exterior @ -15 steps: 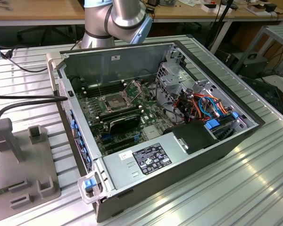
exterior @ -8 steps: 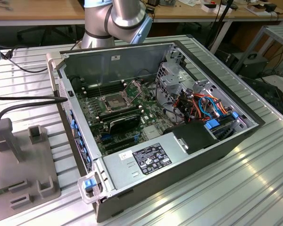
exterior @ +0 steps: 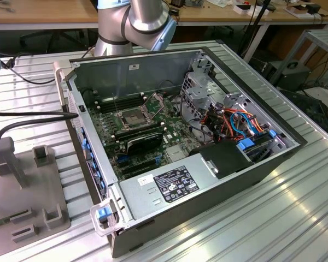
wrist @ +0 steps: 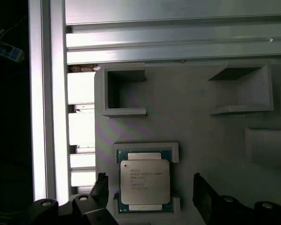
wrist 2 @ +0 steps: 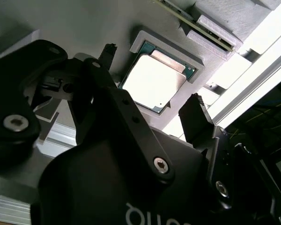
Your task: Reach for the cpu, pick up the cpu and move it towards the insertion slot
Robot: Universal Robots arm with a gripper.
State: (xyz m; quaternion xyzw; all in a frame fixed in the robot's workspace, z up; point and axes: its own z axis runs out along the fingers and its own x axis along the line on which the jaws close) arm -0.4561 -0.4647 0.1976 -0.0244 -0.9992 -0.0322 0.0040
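Grey fixture lips frame cpu below parted claw.

arm: bent joint visible | jaws: spread wide apart, gripping nothing | fingertips: level

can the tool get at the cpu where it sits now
Probably yes: the tool is open with its fingers either side of the cpu, which lies face up in its fixture plate pocket with nothing over it.
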